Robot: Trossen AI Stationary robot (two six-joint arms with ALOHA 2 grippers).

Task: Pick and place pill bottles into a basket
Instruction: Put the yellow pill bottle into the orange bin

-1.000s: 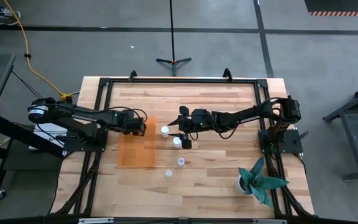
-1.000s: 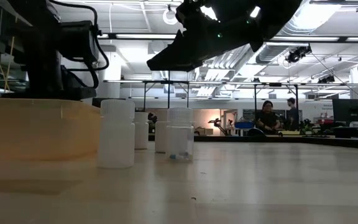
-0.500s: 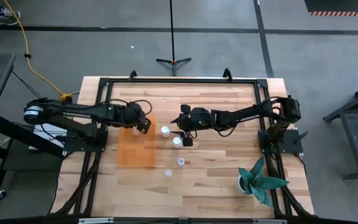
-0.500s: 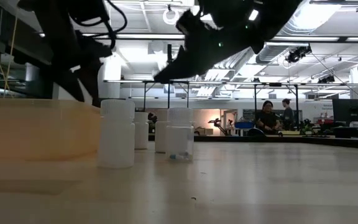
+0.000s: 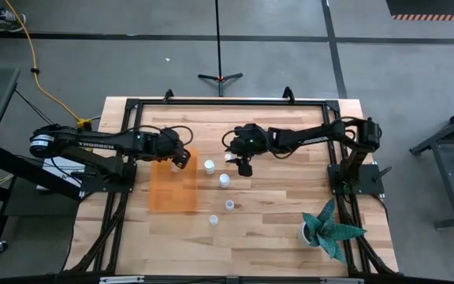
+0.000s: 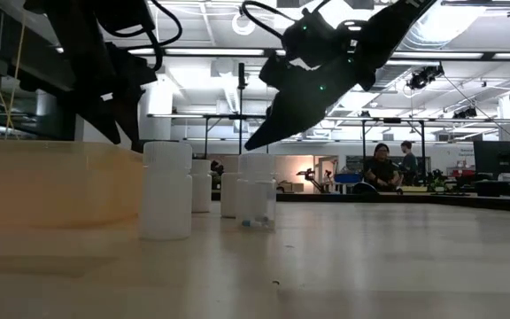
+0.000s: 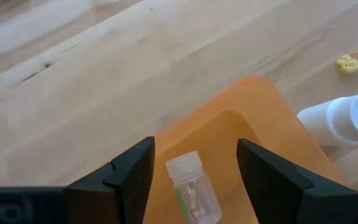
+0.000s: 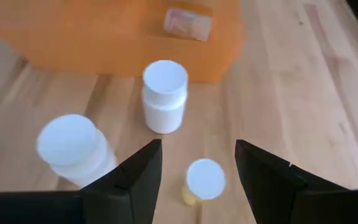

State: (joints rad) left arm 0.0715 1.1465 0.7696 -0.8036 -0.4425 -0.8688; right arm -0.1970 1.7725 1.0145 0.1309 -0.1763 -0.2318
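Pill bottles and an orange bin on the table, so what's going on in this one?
Two arms are sorting pill bottles into the orange basket. One bottle already lies on its side inside it, right under the open left gripper at the basket's far corner. Five bottles stand on the wood outside the basket: two near it, one by the right gripper's fingers and two nearer the front edge. The open, empty right gripper hovers over the table beside the two near the basket.
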